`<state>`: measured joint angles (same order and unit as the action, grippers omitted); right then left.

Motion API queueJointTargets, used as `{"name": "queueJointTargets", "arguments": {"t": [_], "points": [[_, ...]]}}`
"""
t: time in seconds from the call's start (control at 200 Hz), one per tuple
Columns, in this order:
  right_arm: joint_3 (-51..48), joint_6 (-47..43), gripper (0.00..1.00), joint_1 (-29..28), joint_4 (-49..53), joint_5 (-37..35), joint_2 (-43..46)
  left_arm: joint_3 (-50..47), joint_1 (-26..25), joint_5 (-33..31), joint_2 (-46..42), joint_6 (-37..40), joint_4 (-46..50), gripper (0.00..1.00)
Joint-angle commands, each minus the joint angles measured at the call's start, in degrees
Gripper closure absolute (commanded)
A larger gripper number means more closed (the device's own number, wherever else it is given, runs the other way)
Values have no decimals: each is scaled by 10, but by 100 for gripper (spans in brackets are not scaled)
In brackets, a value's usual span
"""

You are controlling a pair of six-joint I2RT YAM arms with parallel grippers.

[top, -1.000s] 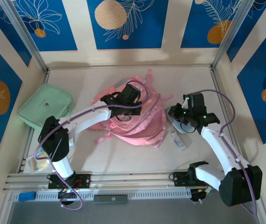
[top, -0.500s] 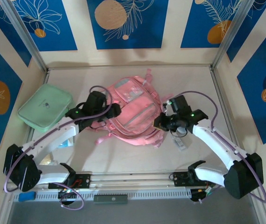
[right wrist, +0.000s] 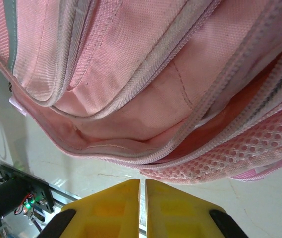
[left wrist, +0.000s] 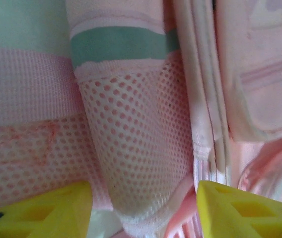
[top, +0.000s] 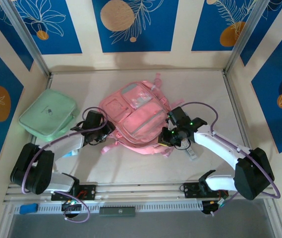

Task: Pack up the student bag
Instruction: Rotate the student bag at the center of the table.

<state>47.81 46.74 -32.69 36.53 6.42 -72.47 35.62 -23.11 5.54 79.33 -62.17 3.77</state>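
The pink backpack [top: 136,116] lay front-up in the middle of the table [top: 205,89], its straps trailing toward the arms. A flat green case [top: 49,114] sat well apart from it on the left. A small pale item [top: 192,152], too small for me to identify, lay just beside the bag's lower right corner.

My left end effector [left wrist: 141,210] was at the bag's lower left edge with its fingers [left wrist: 36,208] spread about halfway. A fold of mesh pocket bulged into the gap, but I saw no pinch on it, so it held nothing. My right end effector [right wrist: 142,198] was low on the table at the bag's lower right edge, nearly closed and empty, pointed at a zip line with darker lining showing behind it.

I judged this to be the opening step, with nothing visibly packed yet. Next, the right fingers would need to part and catch the zip edge or its pull. The left should clamp the fabric so the bag would not slide.
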Motion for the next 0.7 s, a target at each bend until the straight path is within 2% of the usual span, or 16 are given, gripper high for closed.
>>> {"name": "queueJointTargets", "arguments": {"t": [0.0, 0.13, 0.44, 0.57, 0.695], "points": [[-11, 9, 89, -4, -7, -8, -3, -26, 5, 25, 31, -69, -105, 46], [-22, 9, 89, -1, -16, -17, -6, -34, 1, 20, 47, -83, -123, 55], [4, -42, 88, 49, -50, -16, -61, -34, -7, -8, 27, -91, -108, 99], [32, -67, 88, 70, -61, -17, -102, -44, -15, -30, -19, -91, -70, 100], [65, -84, 88, 90, -89, -15, -141, -69, -50, -54, -68, -117, -55, 100]]}}
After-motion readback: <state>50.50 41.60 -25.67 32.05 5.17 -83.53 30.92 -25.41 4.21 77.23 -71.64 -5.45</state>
